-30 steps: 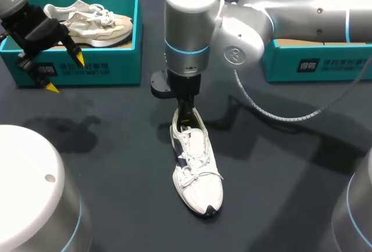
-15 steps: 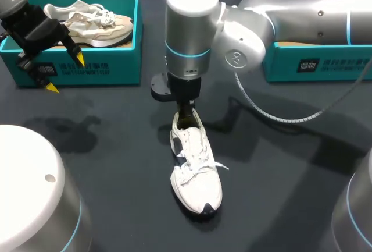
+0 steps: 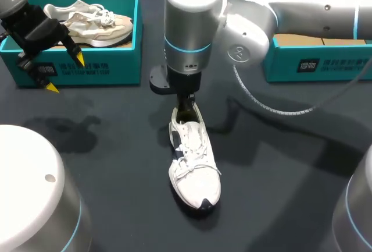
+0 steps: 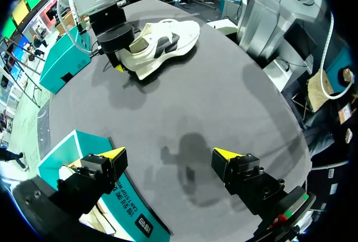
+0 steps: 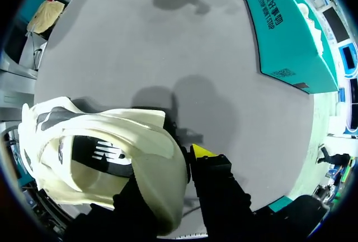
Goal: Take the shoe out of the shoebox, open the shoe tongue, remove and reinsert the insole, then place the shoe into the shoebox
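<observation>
The white shoe (image 3: 195,170) is out of its box. It lies on the dark surface (image 3: 104,147), near the middle, with its toe pointing toward the robot. The right gripper (image 3: 186,107) comes down at the heel. It pinches the soft back wall of the shoe, with one finger inside and one outside. The left gripper (image 4: 170,155) is wide open and holds nothing. It hangs well apart from the white shoe, just in front of the left box (image 3: 99,68), which has a tan shoe (image 3: 93,22) in it. The right box (image 3: 314,66) sits at the far right of the surface.

I think the next job is to lift the shoe and put it into the shoebox. Here is what could go wrong. The right gripper only has a thin, bendy bit of the heel. If it lifts or pulls, the heavy toe may droop and the shoe may slip out or twist. A hard squeeze could fold the heel flat. The laces are loose on top, so a finger could catch in them and drag the shoe. The left gripper also has a long way to come, and it might bump the left box as it sets off.
</observation>
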Motion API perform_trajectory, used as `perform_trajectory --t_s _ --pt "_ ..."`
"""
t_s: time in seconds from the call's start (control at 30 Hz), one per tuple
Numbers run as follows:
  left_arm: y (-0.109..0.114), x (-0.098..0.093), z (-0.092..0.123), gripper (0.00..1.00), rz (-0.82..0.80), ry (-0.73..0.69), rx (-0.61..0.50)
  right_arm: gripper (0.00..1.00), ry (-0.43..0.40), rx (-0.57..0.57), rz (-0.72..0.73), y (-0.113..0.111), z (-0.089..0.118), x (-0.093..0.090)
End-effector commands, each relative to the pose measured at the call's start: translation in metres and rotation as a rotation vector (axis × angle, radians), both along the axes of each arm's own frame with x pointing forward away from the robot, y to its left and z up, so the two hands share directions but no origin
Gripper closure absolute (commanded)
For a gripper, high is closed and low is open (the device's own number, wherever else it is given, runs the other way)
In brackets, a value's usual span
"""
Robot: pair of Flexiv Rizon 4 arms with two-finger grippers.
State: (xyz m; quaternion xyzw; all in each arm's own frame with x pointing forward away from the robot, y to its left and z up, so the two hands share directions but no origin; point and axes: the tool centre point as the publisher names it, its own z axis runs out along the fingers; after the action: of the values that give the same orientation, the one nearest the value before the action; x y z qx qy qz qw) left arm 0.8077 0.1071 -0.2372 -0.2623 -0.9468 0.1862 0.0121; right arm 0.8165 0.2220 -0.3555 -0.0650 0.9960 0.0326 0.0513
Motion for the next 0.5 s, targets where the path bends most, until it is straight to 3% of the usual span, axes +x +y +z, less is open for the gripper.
perform_trajectory --t_s 0.03,0.4,0.5 --pt "0.001 -0.001 0.000 0.00 0.000 -0.002 0.002 1.00 -0.026 0.005 0.011 -0.018 0.046 -0.006" --pt "0.001 -0.001 0.000 0.00 0.000 -0.002 0.002 1.00 -0.037 -0.005 0.005 -0.055 0.124 0.015" --pt "0.001 -0.001 0.000 0.00 0.000 -0.002 0.002 1.00 -0.033 -0.005 -0.001 -0.057 0.129 0.017"
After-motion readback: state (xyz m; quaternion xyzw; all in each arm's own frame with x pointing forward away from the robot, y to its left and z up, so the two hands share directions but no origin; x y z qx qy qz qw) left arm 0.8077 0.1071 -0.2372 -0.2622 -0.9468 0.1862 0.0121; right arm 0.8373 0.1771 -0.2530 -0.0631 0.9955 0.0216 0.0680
